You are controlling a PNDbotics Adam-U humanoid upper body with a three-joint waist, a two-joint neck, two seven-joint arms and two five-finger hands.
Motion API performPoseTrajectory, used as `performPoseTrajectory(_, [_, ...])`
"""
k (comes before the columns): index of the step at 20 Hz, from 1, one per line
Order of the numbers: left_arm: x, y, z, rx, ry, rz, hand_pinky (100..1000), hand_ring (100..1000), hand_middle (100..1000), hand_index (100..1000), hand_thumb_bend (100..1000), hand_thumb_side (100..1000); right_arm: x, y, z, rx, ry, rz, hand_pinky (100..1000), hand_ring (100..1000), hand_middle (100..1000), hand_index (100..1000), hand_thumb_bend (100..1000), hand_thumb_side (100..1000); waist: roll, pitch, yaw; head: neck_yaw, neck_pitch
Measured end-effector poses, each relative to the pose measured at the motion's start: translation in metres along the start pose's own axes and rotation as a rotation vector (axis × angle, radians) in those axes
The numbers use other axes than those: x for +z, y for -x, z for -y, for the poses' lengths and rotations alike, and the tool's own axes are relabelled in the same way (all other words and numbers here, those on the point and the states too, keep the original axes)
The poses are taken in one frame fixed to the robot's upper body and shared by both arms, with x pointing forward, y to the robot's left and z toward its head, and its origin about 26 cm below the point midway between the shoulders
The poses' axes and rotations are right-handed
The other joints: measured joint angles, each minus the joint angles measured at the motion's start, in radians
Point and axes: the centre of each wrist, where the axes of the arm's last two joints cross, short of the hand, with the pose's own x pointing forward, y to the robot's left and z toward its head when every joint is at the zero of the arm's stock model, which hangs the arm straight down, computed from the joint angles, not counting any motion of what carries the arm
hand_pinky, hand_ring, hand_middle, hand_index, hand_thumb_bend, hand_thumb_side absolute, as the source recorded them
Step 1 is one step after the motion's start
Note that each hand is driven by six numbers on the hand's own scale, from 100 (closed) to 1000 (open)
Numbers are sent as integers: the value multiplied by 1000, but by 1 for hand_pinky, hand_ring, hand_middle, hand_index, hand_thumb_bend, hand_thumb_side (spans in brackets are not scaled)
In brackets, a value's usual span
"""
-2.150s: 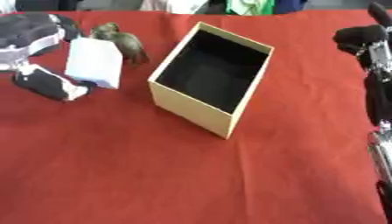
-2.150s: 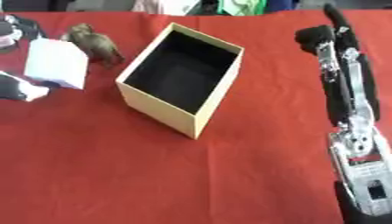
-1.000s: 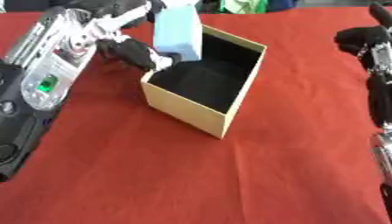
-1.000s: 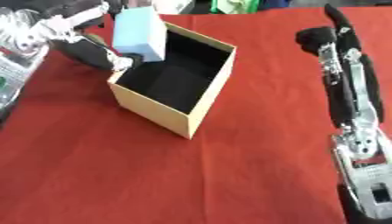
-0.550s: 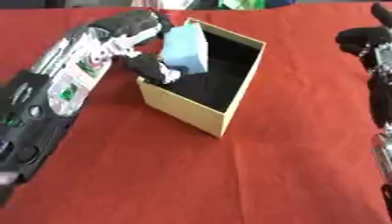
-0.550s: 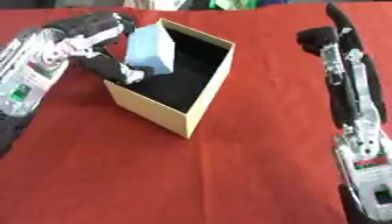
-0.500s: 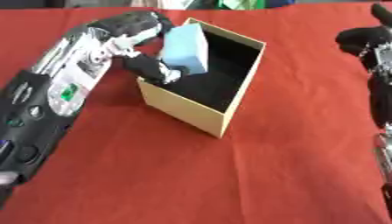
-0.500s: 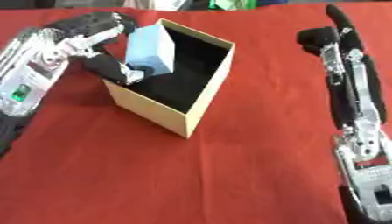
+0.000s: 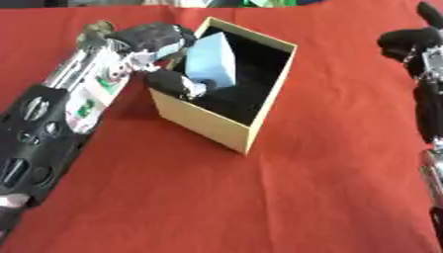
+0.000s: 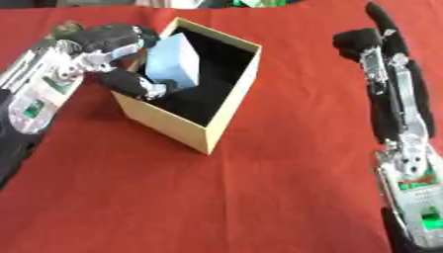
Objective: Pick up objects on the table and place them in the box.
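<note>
A tan cardboard box (image 9: 207,121) with a black inside stands open on the red table. My left hand (image 9: 160,47) reaches over the box's left wall, its fingers and thumb curled round a pale blue block (image 9: 213,62). The block is tilted and sits partly inside the box, above its dark floor. My right hand (image 10: 370,37) rests at the right edge of the table, well away from the box, fingers bent, some tips pointing left, holding nothing. A small brownish thing (image 9: 100,25) peeks out behind my left wrist.
A red cloth (image 9: 259,197) covers the table. My left forearm (image 9: 61,118) lies along the left side; my right forearm (image 10: 407,163) runs down the right edge. Green and white items (image 9: 273,2) show at the far edge.
My left hand picked the pale blue block up from the left of the table, carried it right over the box rim, and lowered it into the box. The right arm stayed still.
</note>
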Motion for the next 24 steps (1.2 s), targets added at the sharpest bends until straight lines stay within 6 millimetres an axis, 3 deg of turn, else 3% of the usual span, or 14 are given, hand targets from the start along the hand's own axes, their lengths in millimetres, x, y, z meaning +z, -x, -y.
performPoseTrajectory(5, [-1, 3, 2, -6, 11, 9, 733, 889, 859, 893, 299, 927, 0, 0, 0, -5, -2, 0, 812, 770, 670, 1000, 100, 912, 3, 1, -1, -9, 2])
performPoseTrajectory(11, [0, 4, 1, -4, 12, 37, 734, 890, 859, 892, 295, 930, 0, 0, -1, -10, -4, -2, 812, 770, 670, 1000, 100, 916, 5, 5, -4, -18, 10])
performPoseTrajectory(13, [0, 4, 0, -5, 9, 43, 730, 886, 850, 880, 319, 894, 0, 0, -1, -10, -4, -2, 812, 770, 670, 1000, 100, 917, 6, 6, -4, -22, 11])
performPoseTrajectory(18, [1, 2, -5, -28, -12, 51, 723, 865, 822, 854, 268, 769, 0, 0, -1, -15, -4, -3, 812, 771, 670, 1000, 100, 919, 9, 6, -4, -30, 20])
performPoseTrajectory(24, [6, 0, -18, -83, -47, 26, 737, 875, 823, 839, 264, 828, 1, 1, -1, -17, -4, -6, 812, 771, 669, 1000, 100, 920, 14, 6, 0, -45, 37])
